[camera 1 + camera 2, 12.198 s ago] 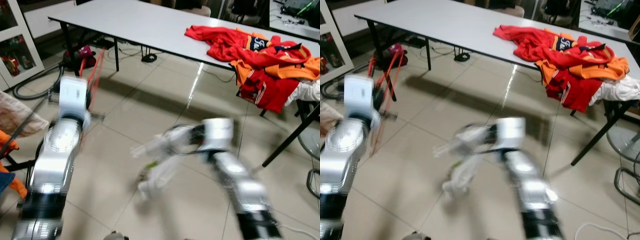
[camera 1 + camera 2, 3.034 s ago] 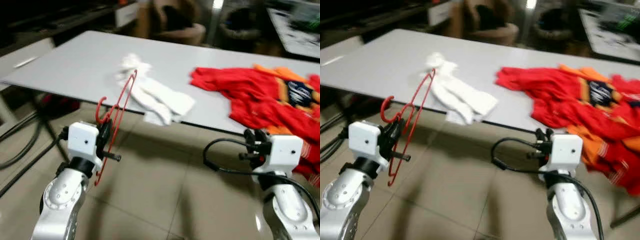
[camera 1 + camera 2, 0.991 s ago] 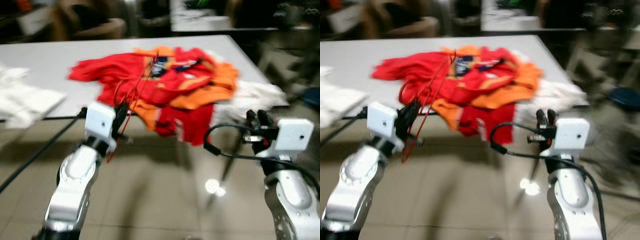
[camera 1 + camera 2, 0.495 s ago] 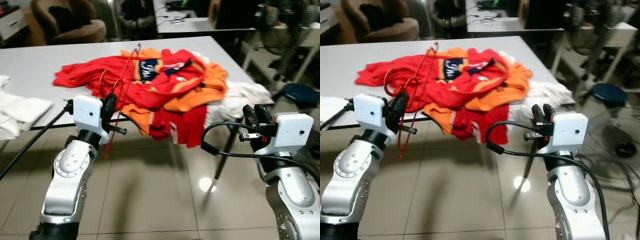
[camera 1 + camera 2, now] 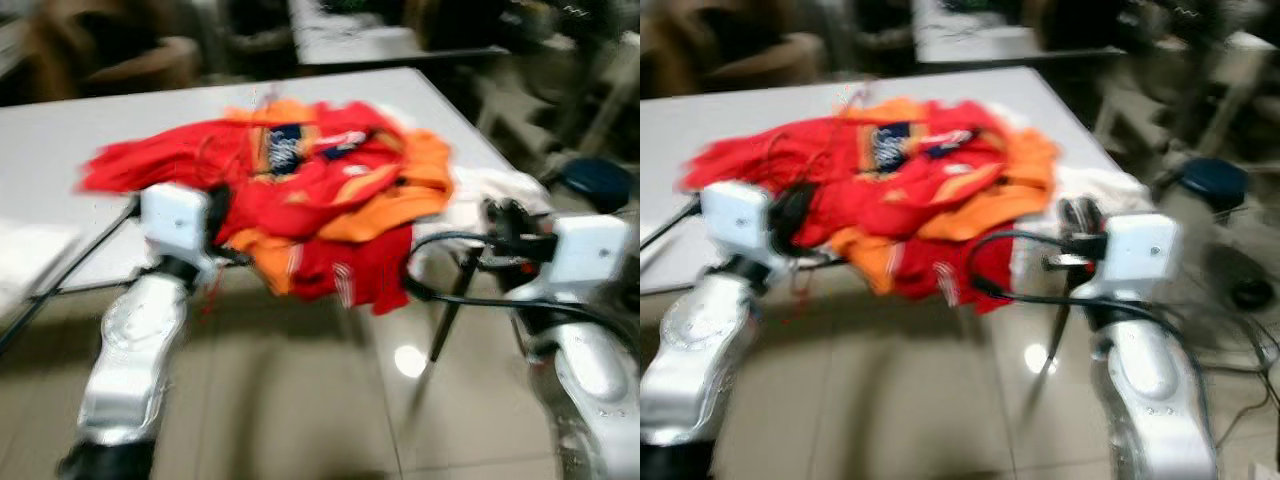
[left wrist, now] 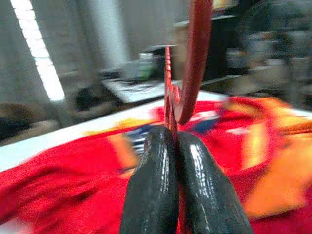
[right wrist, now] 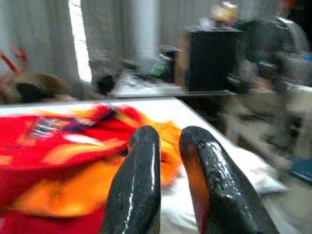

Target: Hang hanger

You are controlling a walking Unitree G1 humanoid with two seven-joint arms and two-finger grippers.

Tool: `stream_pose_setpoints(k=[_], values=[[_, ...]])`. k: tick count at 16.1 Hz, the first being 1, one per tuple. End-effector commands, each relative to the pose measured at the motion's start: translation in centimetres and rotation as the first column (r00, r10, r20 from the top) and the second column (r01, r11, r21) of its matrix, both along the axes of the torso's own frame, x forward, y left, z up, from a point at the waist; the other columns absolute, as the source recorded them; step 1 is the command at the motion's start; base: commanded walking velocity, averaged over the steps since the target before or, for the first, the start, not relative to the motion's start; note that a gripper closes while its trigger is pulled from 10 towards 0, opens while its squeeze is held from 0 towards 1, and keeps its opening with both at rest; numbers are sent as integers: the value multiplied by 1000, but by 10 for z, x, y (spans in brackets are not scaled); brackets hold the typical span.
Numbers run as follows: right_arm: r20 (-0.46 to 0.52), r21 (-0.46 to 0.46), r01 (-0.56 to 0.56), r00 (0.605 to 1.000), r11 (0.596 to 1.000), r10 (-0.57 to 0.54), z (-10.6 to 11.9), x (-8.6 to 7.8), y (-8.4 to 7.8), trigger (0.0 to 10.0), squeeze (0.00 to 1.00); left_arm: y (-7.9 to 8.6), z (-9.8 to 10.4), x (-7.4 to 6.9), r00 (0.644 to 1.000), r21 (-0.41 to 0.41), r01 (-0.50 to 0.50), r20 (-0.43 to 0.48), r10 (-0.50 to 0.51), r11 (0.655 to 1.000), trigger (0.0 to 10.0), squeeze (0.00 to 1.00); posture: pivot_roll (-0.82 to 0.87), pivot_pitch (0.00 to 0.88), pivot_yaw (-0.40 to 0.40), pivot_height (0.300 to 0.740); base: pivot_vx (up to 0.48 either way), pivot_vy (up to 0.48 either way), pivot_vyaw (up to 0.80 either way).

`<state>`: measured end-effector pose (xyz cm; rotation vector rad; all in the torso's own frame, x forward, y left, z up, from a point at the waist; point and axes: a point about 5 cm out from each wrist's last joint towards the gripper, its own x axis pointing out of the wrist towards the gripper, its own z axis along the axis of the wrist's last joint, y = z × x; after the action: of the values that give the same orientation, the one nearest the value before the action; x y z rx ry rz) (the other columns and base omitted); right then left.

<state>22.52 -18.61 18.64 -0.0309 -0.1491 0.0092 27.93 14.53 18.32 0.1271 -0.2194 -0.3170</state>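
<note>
A thin red wire hanger point(image 6: 195, 58) stands up from my left gripper point(image 6: 174, 141), which is shut on its lower wire. In the blurred head views that left gripper point(image 5: 215, 215) is raised in front of the table's near edge, close to a heap of red and orange shirts point(image 5: 310, 175). There the hanger is hard to pick out against the red cloth. My right gripper point(image 5: 505, 215) is held up at the right, near the table's corner, with its fingers point(image 7: 141, 165) apart and nothing between them.
The grey table point(image 5: 50, 130) runs across the left and back, one black leg point(image 5: 450, 310) slanting down at its right corner. White cloth point(image 5: 495, 190) hangs off that corner. A dark round stool point(image 5: 598, 180) stands on the far right. Shiny tiled floor lies below.
The picture has blurred and shifted slightly, so the camera is moving. Both arms are moving, the left still shut on the hanger.
</note>
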Motion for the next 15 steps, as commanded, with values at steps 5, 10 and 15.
stream_pose_setpoints(k=[5, 10, 15], values=[[32, 10, -49, 998, 999, 49, 7, -1, 13, 10000, 0, 8, 3, -2, 1000, 45, 11, 11, -12, 999, 10000, 0, -224, 0, 58, 740, 354, 0, 0], [36, -6, -54, 998, 999, 54, 9, -1, 11, 10000, 0, 7, 5, -2, 998, 82, 66, 19, -68, 994, 10000, 0, -227, 0, 59, 740, 321, 0, 0], [40, -10, -58, 998, 998, 58, 9, -2, 10, 10000, 0, 4, 6, 3, 995, 99, 90, 25, -93, 991, 10000, 0, -234, 0, 67, 740, 308, 0, 0]])
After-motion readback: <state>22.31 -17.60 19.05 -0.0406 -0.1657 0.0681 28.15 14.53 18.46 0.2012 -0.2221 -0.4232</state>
